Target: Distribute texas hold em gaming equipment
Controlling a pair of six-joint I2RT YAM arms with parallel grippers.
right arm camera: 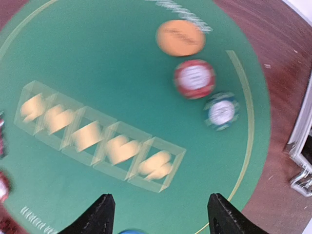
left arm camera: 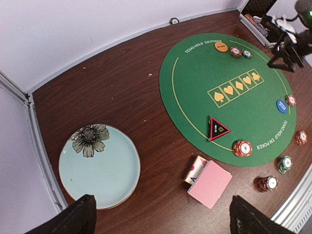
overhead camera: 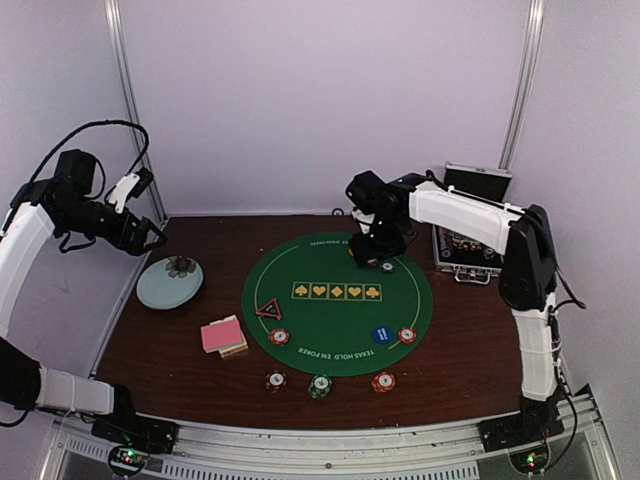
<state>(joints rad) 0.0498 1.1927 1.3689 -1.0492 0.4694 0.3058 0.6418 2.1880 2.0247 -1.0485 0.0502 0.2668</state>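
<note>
The left arm (overhead camera: 30, 240) is held raised at the far left, elbow bent, forearm turned inward. The left gripper (left arm camera: 163, 219) is tilted downward; its jaws are spread wide and nothing is held between them. The right arm (overhead camera: 470, 215) is stretched up from its base and across to the left, wrist bent down. The right gripper (right arm camera: 161, 217) is pointed downward, jaws parted, nothing gripped.

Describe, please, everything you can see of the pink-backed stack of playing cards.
The playing cards form a small stack resting partly on an open tan card box on the brown table, just outside the green mat's near-left edge. Pink-red patterned backs face up. The stack sits askew, exposing a white face marked A in the box. Nothing but the box touches the stack.
</note>
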